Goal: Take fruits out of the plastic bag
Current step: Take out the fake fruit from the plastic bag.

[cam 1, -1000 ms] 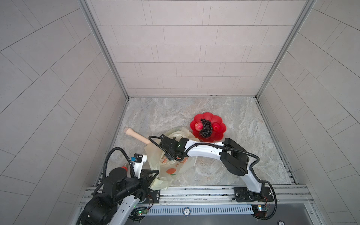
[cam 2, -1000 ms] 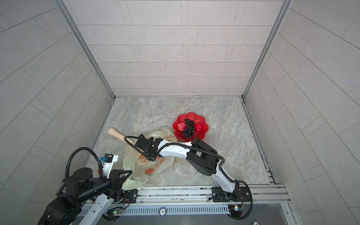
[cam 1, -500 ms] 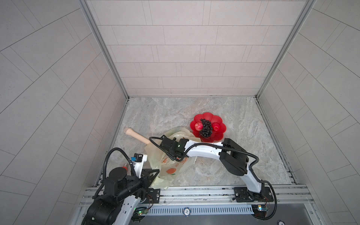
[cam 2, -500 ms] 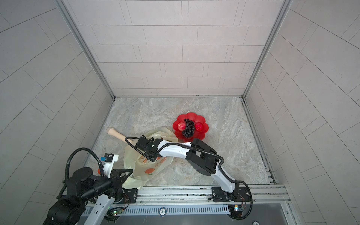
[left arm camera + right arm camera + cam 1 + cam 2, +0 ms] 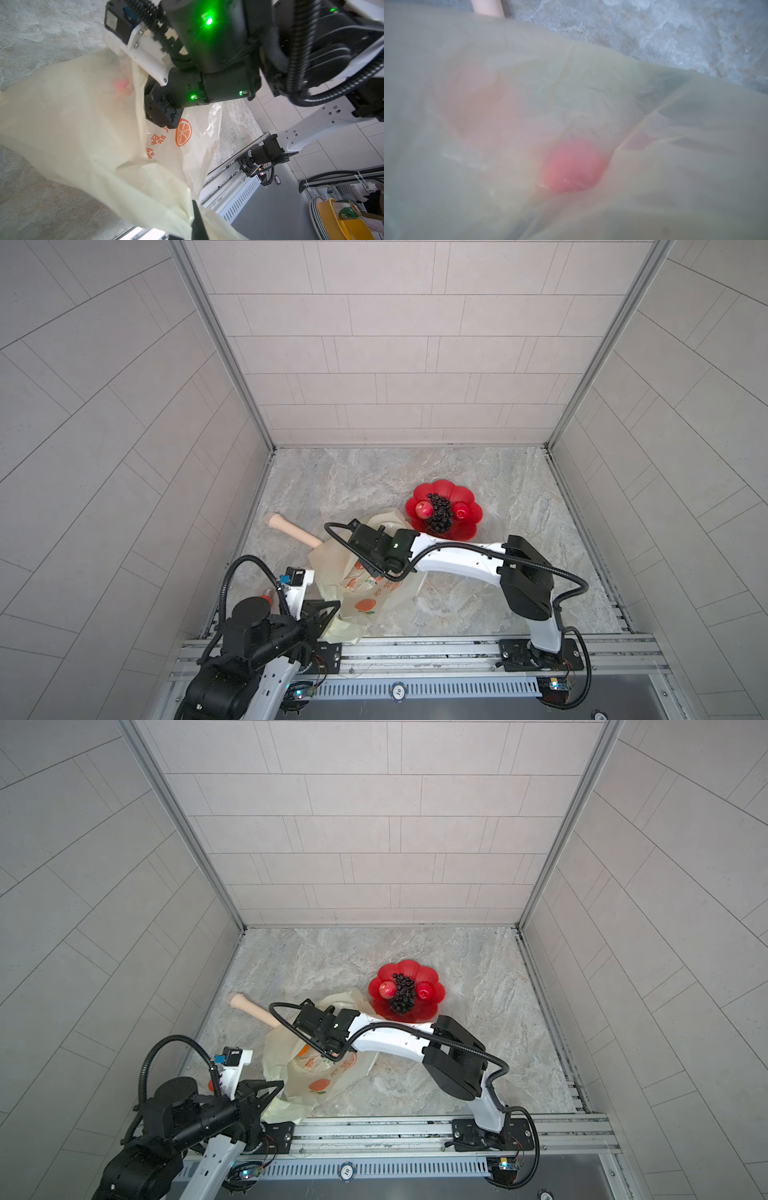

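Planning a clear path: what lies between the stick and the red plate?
The bag's top fills it, with the right arm above; both top views show this.

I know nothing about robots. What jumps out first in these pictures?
First, the bright red flower-shaped plate in the middle of the marble table holds dark grapes between two red apples. Next comes the pale yellow plastic bag with orange prints at the front left, with the white right arm reaching into it and a pink fruit showing through the plastic.
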Controlling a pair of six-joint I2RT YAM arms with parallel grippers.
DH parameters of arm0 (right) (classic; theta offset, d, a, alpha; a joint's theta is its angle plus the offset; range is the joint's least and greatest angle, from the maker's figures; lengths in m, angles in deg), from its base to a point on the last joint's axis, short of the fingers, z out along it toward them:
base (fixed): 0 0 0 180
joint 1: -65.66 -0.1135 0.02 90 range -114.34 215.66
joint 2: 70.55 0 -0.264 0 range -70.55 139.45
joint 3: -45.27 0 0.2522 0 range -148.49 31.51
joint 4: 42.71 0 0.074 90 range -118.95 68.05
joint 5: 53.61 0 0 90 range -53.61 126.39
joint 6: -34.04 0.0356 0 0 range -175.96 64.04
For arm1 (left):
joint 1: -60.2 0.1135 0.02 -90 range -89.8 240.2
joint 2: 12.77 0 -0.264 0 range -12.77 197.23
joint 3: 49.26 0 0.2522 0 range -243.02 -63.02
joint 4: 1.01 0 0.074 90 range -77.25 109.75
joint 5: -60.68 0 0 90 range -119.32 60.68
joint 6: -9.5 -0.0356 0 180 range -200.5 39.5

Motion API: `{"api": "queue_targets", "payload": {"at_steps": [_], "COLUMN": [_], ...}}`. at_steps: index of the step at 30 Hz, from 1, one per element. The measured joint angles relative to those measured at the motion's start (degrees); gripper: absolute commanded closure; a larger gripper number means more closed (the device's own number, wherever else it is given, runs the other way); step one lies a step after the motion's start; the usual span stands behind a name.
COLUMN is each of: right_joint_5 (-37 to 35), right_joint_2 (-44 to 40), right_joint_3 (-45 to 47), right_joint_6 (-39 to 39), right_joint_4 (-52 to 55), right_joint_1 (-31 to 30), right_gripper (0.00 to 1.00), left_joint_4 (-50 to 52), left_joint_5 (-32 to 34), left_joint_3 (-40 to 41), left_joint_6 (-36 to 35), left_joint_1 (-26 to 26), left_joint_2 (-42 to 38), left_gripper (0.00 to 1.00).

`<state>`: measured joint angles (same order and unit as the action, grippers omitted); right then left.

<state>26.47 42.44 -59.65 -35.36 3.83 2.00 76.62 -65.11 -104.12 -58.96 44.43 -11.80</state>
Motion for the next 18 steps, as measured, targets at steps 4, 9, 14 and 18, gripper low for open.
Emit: {"api": "queue_targets", "payload": {"at_steps": [4, 9, 14, 18], "right_joint_5": [1.09, 4.28, 8.7, 10.88], "right_joint_2": [-3.45, -7.13, -11.58, -15.34], "right_joint_3": [1.18, 3.98, 7.04, 8.87], "right_joint_6": [-0.5, -1.14, -1.33, -1.77], "right_joint_4": [-0.48, -1.88, -3.52, -4.92], "right_joint_1": [-0.26, -0.57, -0.59, -0.96], "right_gripper": [0.69, 0.69, 0.67, 0.67], "left_joint_4": [-0.09, -0.11, -0.11, -0.11], "left_joint_5": [0.26, 0.66, 1.33, 1.73], "left_joint_3": [0.0, 0.0, 0.0, 0.0], "left_joint_6": [0.0, 0.02, 0.26, 0.55], "left_joint_1": [0.0, 0.0, 0.0, 0.0], "left_joint_2": [-0.02, -0.02, -0.02, -0.02], "left_gripper": [0.97, 0.98, 0.97, 0.97]}}
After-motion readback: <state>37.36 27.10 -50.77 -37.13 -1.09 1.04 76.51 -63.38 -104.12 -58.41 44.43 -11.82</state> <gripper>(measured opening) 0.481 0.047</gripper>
